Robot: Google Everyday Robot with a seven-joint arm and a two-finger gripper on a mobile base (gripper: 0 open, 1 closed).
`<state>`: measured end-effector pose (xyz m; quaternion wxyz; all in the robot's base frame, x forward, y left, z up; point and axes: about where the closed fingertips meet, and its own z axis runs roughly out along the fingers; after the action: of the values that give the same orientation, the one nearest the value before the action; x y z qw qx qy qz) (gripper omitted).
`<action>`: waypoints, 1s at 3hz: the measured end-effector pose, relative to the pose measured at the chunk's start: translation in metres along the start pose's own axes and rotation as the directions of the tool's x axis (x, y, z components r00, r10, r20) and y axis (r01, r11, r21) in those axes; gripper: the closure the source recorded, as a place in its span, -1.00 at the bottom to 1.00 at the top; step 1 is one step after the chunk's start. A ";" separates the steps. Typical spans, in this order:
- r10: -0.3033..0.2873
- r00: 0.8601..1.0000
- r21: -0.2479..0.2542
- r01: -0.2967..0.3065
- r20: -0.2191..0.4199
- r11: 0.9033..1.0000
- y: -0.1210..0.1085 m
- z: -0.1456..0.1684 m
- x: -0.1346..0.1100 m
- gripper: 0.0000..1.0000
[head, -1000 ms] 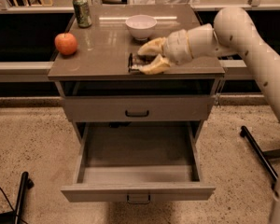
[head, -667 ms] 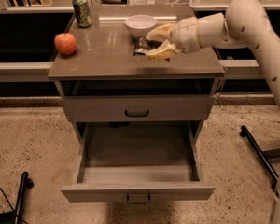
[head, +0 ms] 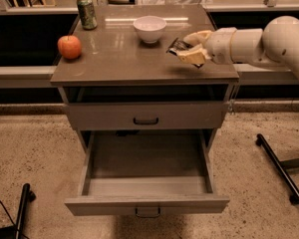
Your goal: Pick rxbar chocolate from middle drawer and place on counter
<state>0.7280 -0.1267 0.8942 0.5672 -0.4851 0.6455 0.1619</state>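
Counter (head: 114, 63): tool (head: 186, 48) above right side, gripping rxbar chocolate (head: 175, 46); wrapper text unreadable.

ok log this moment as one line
gripper: over counter beside bowl, shut on rxbar chocolate | bar: held, not set down | middle drawer: pulled open, no bar inside | also on counter: apple, can

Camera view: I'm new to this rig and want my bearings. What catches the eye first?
The claw of the pale arm reaches in from the right, shut on a dark snack bar over the right side of the counter. Below, the open drawer juts out toward the camera. A red apple sits near the counter's left edge, a can and a white bowl farther back.
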 end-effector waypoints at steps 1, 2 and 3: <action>0.090 0.994 0.038 -0.088 -0.064 0.995 -0.014 0.011 0.042 0.71; 0.101 0.989 0.000 -0.101 -0.110 0.995 -0.034 0.041 0.045 0.23; 0.086 0.991 0.008 -0.086 -0.099 0.996 -0.043 0.042 0.033 -0.23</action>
<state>0.7904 -0.1302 0.8668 0.5278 -0.4632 0.6936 0.1606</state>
